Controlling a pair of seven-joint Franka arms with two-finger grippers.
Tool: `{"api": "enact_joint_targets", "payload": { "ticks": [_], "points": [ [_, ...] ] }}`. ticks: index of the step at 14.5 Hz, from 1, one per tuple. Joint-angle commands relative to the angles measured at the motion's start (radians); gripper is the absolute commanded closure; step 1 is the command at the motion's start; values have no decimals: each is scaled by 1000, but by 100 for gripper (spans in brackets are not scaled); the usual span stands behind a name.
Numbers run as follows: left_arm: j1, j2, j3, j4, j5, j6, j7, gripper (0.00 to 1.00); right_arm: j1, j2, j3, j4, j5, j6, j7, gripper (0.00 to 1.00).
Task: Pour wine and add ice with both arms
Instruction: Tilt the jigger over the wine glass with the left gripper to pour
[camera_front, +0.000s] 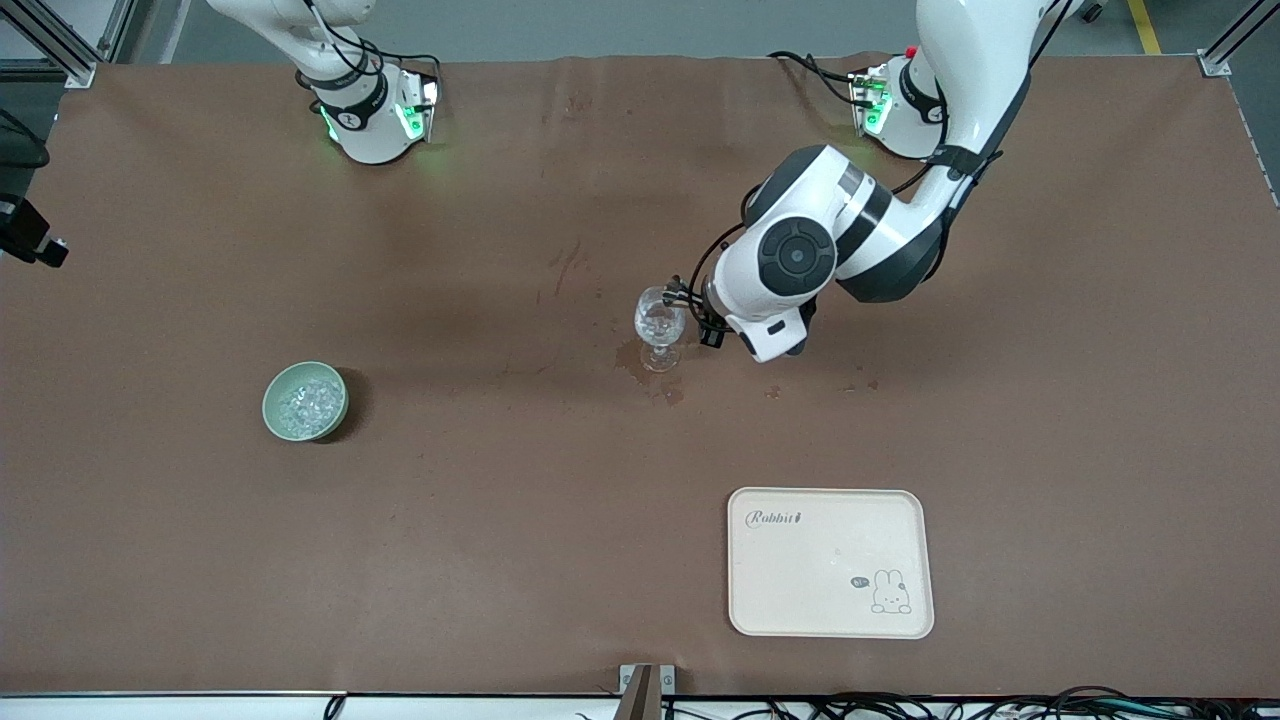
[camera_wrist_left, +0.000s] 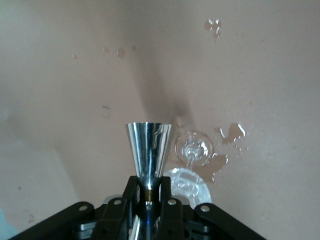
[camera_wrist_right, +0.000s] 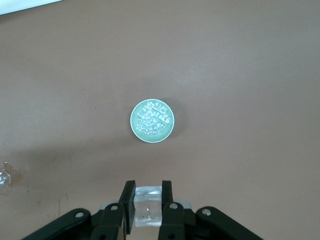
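A clear stemmed glass stands mid-table with glinting clear contents; I cannot tell liquid from ice in it. My left gripper is right beside it, shut on the waist of a shiny metal measuring cup. The cup's open end is over the table next to the glass. My right gripper is at the far left edge of the front view. It is shut on a clear ice cube, high over the pale green bowl of ice chunks. The bowl sits toward the right arm's end.
Wet patches of clear liquid lie on the brown cloth round the glass foot, and show in the left wrist view. A cream tray with a rabbit print lies nearer the front camera than the glass.
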Motion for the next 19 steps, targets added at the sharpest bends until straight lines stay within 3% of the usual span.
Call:
{"api": "enact_joint_targets", "payload": {
  "ticks": [1,8,14,17,19],
  "points": [
    [-30,-16,9,-1,42,1,-47,100,-46,7,31,12,18,-2,-40,100],
    [-8,30,9,66,15,-3,-45,100,-38,7,30,14,17,-5,-39,99],
    [99,59,11,95,-221,-2,222,99,-32,5,34,14,17,-16,-24,99],
    [203,111,12,177,-361,0,331,99,-9,5,74,14,18,-41,50,99],
    [275,185,12,259,-427,1,397,99,7,7,144,12,20,-41,168,99]
  ]
}}
